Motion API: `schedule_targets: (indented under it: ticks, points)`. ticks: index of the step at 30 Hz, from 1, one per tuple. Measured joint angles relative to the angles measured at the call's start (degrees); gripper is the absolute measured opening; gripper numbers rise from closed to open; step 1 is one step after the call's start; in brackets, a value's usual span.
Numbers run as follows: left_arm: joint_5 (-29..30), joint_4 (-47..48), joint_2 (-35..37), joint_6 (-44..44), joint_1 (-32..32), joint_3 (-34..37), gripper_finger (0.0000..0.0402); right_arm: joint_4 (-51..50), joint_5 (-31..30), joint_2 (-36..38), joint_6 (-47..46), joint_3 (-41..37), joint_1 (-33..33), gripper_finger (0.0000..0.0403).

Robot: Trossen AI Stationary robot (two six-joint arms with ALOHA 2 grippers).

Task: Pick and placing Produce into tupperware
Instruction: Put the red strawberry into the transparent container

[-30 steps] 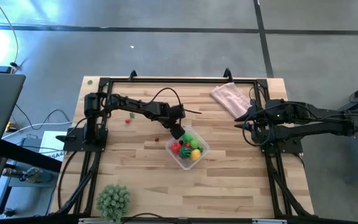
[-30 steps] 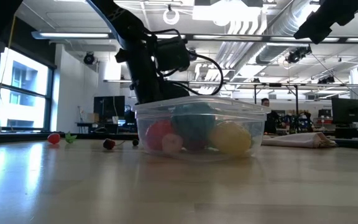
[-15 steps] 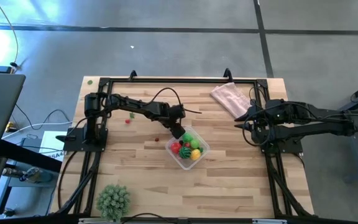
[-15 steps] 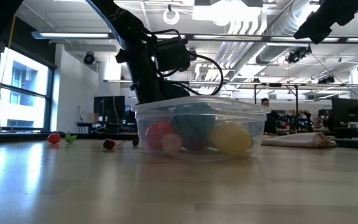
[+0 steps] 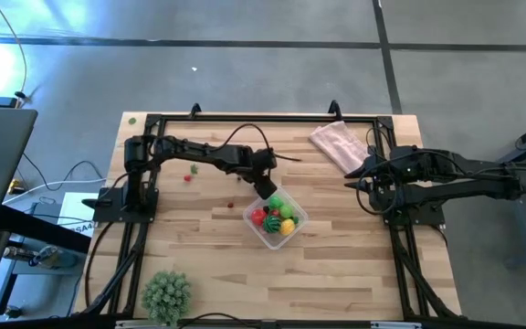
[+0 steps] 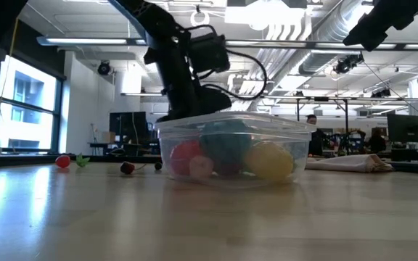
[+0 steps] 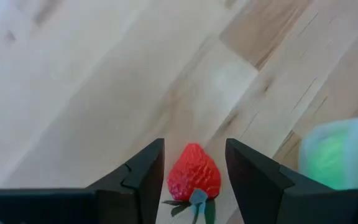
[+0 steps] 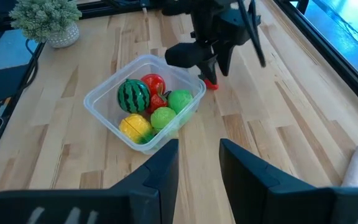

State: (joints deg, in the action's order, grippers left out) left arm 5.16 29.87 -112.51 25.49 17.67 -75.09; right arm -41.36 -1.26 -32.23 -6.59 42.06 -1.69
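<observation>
Tupperware: clear squarish container (image 5: 278,219) with rounded corners, lid off, standing near the middle of the wooden table (image 5: 336,274); also seen in the right wrist view (image 8: 104,107) and the low view (image 6: 231,125).
Contents: dark-striped green watermelon (image 8: 133,96), red tomato (image 8: 153,83), two green fruits (image 8: 172,107) side by side, and yellow fruit (image 8: 136,126), all packed close together inside the container.
Strawberry: red toy strawberry (image 7: 193,174) with green leaves, between the left gripper's fingers and just outside the container's rim; from the right wrist view it shows as a red spot (image 8: 210,84) under that gripper.
Left gripper: left gripper (image 7: 194,171) lowered beside the container's far-left corner (image 5: 265,188), its two fingers (image 7: 143,169) pinching the strawberry from either side.
Right gripper: right gripper (image 8: 199,162) held off the table on the right side, well apart from the container, fingers a little apart with nothing between them.
Loose produce: small red piece (image 5: 230,205) on the table just left of the container, another red piece (image 5: 188,177) and a green bit (image 5: 194,168) farther left near the left arm's base.
Other things: pink cloth (image 5: 339,146) at the far right of the table; spiky pale-green ball plant (image 5: 167,294) at the near-left corner.
Writing: no brand, label or lettering can be read on the container or the produce.
</observation>
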Motion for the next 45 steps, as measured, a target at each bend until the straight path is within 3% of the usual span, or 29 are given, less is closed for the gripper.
schedule_targets:
  ticks: [8,31,37,45]
  points:
    - [0.4,8.3,0.1,-1.3,0.0,-5.4,0.0158,0.0,0.0,0.0,0.0,0.0,0.0,0.0105]
    - [0.5,7.9,-0.8,0.4,0.4,-5.4,0.0159,0.0,0.0,0.0,0.0,0.0,0.0,0.0105]
    - [-2.7,7.6,-3.7,0.5,0.4,-5.4,0.0159,0.0,0.0,0.0,0.0,0.0,0.0,0.0105]
    - [-2.8,8.6,-3.9,0.5,0.4,-5.4,0.0159,0.0,0.0,0.0,0.0,0.0,0.0,0.0105]
